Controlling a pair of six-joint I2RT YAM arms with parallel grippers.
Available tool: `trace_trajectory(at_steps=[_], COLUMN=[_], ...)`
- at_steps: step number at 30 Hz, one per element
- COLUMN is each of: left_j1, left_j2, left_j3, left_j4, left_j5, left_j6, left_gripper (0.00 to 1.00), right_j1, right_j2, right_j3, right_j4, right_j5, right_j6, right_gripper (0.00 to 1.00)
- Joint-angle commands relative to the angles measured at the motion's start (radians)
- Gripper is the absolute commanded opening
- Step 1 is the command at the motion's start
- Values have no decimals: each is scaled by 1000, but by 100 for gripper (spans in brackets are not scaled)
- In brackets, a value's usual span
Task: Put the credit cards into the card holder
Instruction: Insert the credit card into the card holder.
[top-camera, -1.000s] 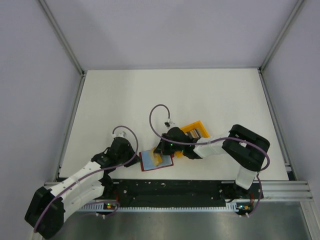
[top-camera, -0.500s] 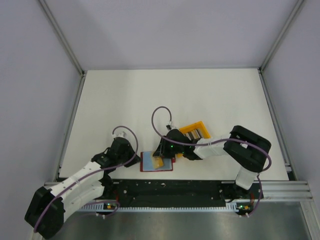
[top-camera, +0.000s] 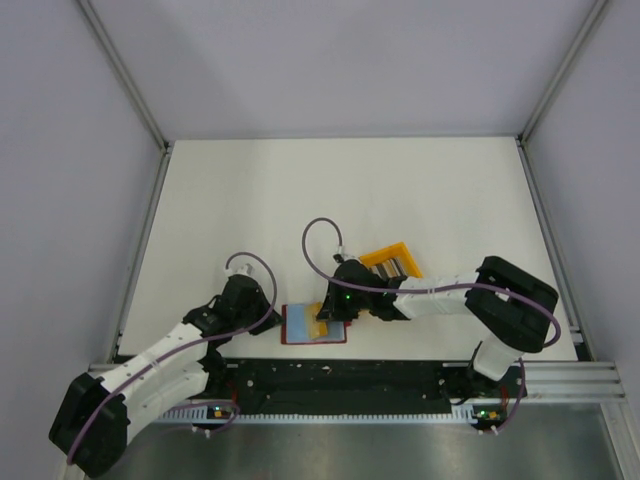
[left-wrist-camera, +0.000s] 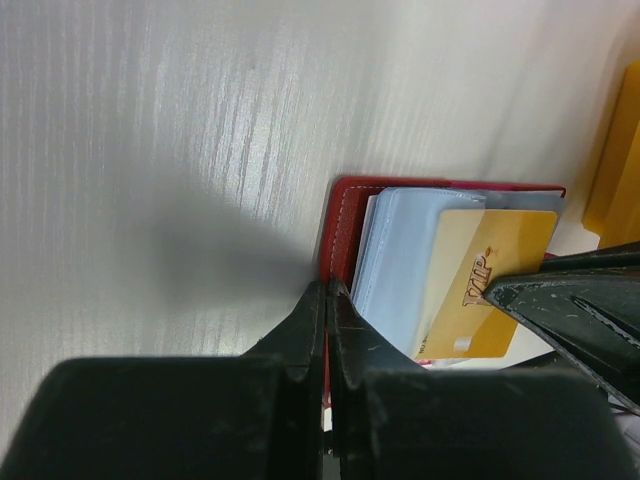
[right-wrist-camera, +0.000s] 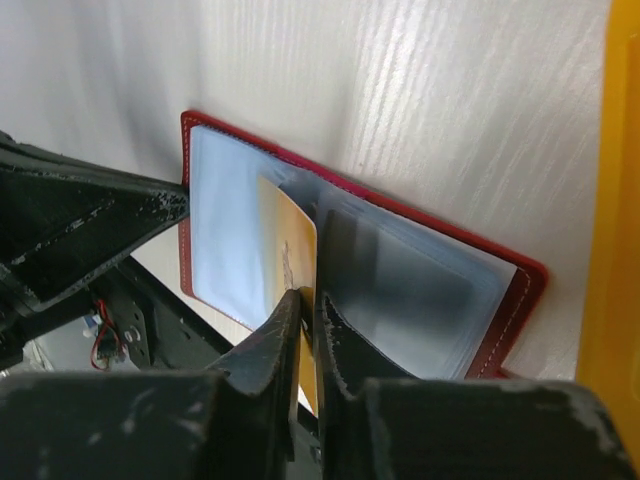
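Ok, on the white table (top-camera: 250, 200), the yellow bin (top-camera: 386, 252) sits right of centre near the front edge. Just left of it the card holder (top-camera: 298, 326) lies open and flat, clear sleeves facing up. The left gripper (left-wrist-camera: 327, 300) is clamped on its red left edge. The right gripper (right-wrist-camera: 305, 310) is pinched on a gold credit card (left-wrist-camera: 480, 290) lying over the sleeves. I can't quite tell whether the card's edge is inside a pocket.
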Motion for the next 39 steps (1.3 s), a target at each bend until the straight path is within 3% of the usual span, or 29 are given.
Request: trace_trajectory(at_steps=[1,12,24,36,39], left_j1=[1,-1,-1,0,-1], left_j2=[-5,-22,-34,-35,-35], left_j3=[-13,-29,-47,-60,-56], left_j4=[12,9,17,43,34], left_j5=[-12,-11,0,4,1], left_j6=[-1,-13,-34,-51,-51], left_gripper=[0,0,0,0,0], right_j1=[19,8,-4,49,53], right_j2=[14,-54,8,87,75], right_j3=[18,-76,-129,-28,22], right_j4=[-13,57,217,133,17], right_j5=[-42,70,30,-14,15], right_j6=[-26,56,171,139,79], right_gripper=[0,0,0,0,11])
